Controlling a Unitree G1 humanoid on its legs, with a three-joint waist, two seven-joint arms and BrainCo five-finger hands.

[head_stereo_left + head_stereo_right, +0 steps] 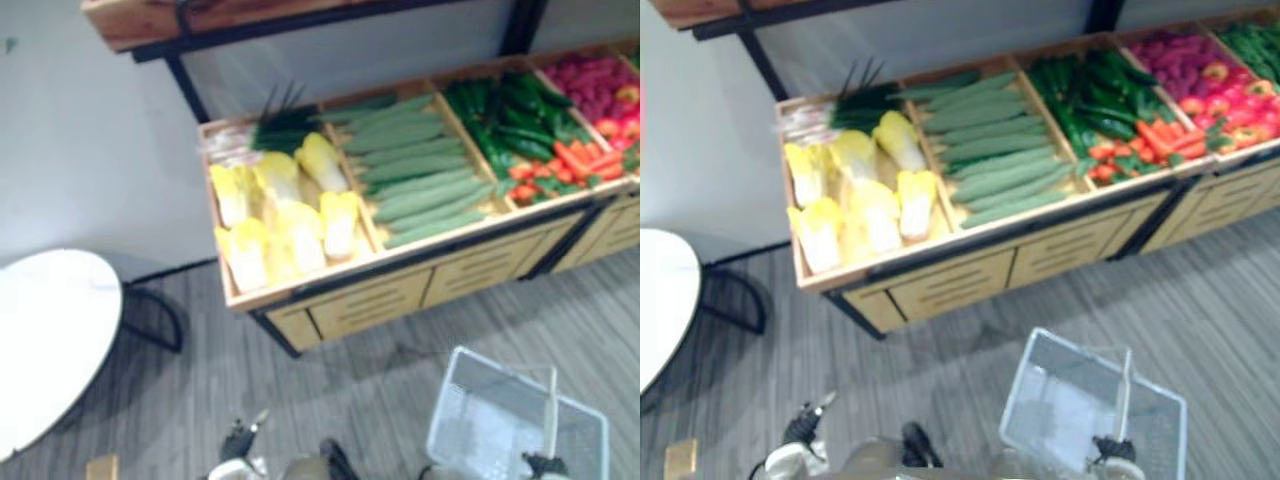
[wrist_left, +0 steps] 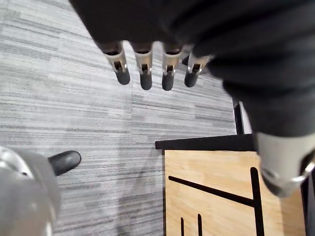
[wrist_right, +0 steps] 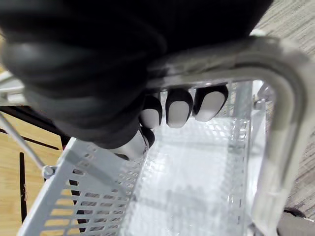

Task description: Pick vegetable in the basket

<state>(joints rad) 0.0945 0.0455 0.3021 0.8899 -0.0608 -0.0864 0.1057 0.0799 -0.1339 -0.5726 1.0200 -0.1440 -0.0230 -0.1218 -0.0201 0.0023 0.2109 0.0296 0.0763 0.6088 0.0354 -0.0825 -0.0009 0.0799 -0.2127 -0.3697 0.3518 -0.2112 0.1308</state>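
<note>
One risk we saw: reaching our empty, straight-fingered left hand (image 2: pixel 144 64) to the yellow leafy cabbages (image 1: pixel 300 235) at the left end of the wooden produce stand (image 1: pixel 370 300) could swing the white mesh basket (image 3: pixel 93 191), its handle clasped in our curled right hand (image 3: pixel 177 105), into its front edge.

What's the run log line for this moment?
stage: pre-pick | right hand: curled round basket handle | left hand: open, empty, over floor | basket: no vegetable inside | vegetables: on stand ahead
</note>
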